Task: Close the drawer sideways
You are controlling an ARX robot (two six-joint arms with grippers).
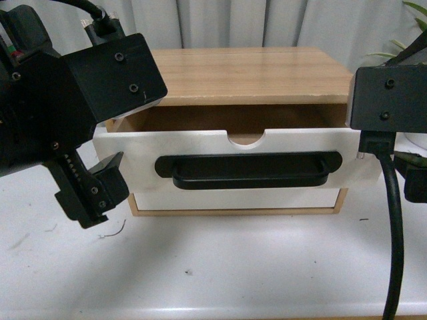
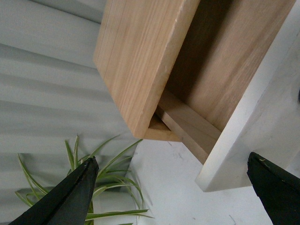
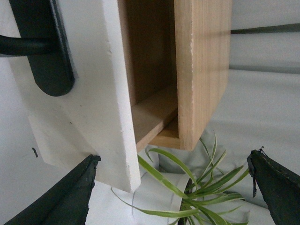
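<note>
The drawer [image 1: 233,143] has a white front, a long black bar handle [image 1: 250,172] and a half-round notch. It stands pulled partly out of the light wood cabinet [image 1: 253,73]. My left gripper [image 2: 171,161] is open at the drawer's left end; the front panel's end [image 2: 243,140] lies between its fingers [image 2: 70,197], close to one of them. My right gripper [image 3: 173,157] is open at the drawer's right end, with the panel's end [image 3: 103,117] beside one finger [image 3: 65,197]. The handle's end [image 3: 47,51] shows in the right wrist view. Neither gripper holds anything.
A plain white drawer front [image 1: 233,200] without a handle sits below. The cabinet stands on a white table [image 1: 213,267] before a grey curtain [image 1: 233,23]. A green plant [image 3: 197,187] in a white pot [image 3: 150,197] stands right of the cabinet. A black cable [image 1: 393,233] hangs from the right arm.
</note>
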